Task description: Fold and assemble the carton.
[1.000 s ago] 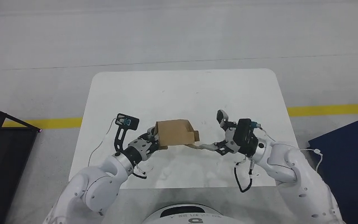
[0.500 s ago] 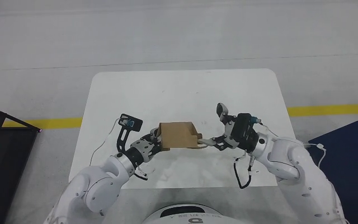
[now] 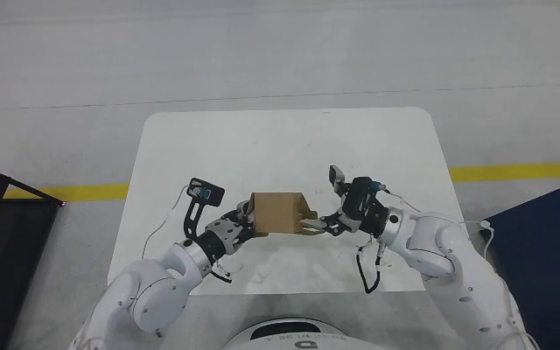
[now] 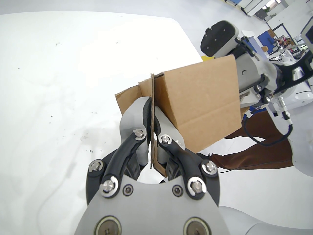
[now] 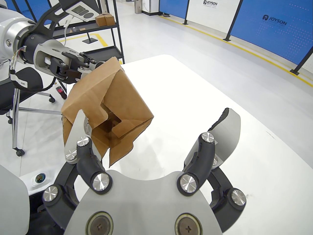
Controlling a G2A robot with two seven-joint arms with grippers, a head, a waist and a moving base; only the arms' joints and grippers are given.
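Left gripper (image 4: 151,108): its two fingers are pressed together on a thin cardboard edge of the carton (image 4: 203,103), so it holds the carton firmly. The edge stands upright between the dark pads.
Right gripper (image 5: 153,114): spread wide, holding nothing. One finger (image 5: 77,128) lies against a flap at the open end of the carton. The other finger (image 5: 228,123) stands free above the table (image 5: 195,86), well apart from the cardboard.
Carton, from the left gripper: its body lies to the right of the fingertips, with one plain brown side turned upward.
Carton, from the right gripper: it is just in front of the fingers, on the side of the finger that touches it. The open end faces this gripper. The end flaps are bent partly inward, and the dark inside shows between them.
Carton's pose: tilted, not square to the table. I cannot tell if a lower corner touches the table.
Two grippers: they face each other, with the carton between them, on the table's near half, seen from the top view.
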